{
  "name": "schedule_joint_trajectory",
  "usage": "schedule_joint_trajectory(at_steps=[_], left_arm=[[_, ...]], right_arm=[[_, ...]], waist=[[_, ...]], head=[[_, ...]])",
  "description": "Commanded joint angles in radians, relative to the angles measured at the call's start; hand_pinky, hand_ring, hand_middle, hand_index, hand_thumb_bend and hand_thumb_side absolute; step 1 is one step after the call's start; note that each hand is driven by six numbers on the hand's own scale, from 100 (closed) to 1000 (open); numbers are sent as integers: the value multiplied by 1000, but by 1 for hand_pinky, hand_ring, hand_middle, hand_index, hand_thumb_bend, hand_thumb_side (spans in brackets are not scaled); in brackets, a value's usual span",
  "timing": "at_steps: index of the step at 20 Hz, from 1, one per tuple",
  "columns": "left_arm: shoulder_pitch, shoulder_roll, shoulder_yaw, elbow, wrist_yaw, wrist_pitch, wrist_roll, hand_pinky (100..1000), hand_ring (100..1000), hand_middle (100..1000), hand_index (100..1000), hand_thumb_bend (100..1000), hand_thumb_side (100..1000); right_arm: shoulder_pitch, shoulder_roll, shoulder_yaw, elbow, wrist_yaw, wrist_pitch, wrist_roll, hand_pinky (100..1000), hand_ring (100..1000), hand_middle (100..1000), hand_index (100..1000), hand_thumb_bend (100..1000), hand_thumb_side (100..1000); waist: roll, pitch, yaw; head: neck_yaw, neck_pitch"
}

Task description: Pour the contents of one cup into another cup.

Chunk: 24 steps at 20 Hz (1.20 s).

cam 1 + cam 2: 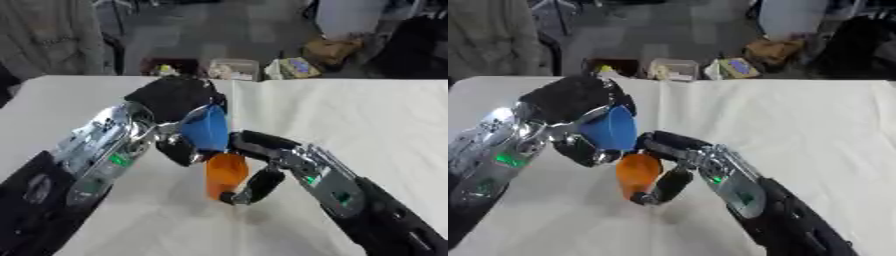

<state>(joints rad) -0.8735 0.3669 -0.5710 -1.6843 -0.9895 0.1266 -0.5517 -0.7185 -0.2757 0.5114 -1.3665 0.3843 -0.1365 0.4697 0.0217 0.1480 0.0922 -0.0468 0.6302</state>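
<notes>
A blue cup (207,131) is tilted with its mouth to the right over an orange cup (225,174). My left hand (175,100) is shut on the blue cup, coming in from the left and covering its upper part. The orange cup is held upright above the white table (350,120), directly below the blue one and touching or nearly touching it. My right hand (259,165) is shut on the orange cup, fingers curled round its right side and thumb low at its base. Whatever is inside the cups is hidden.
The white table stretches wide to the right and behind the hands. Beyond its far edge, on the floor, lie boxes and bags (297,67) and a dark crate (166,65).
</notes>
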Motion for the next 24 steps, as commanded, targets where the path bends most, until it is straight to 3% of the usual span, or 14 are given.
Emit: schedule_joint_trajectory(at_steps=[1, 12, 24], left_arm=[[-28, 2, 1, -1, -25, -15, -7, 338, 354, 336, 737, 307, 100], [-41, 3, -9, -6, -111, -73, -60, 356, 352, 348, 750, 282, 100], [-45, 11, -19, -16, -138, -137, -140, 375, 354, 358, 757, 252, 100]], right_arm=[[-19, -5, -7, -9, 2, 0, -2, 370, 451, 241, 468, 119, 100], [-15, -11, -5, -15, 0, 5, -2, 365, 451, 243, 466, 117, 100], [-15, -12, -9, -10, 1, 2, -1, 362, 452, 243, 465, 119, 100]], waist=[[-1, -17, -1], [3, -19, -3], [5, -21, -3]], head=[[3, -13], [1, -13], [0, -15]])
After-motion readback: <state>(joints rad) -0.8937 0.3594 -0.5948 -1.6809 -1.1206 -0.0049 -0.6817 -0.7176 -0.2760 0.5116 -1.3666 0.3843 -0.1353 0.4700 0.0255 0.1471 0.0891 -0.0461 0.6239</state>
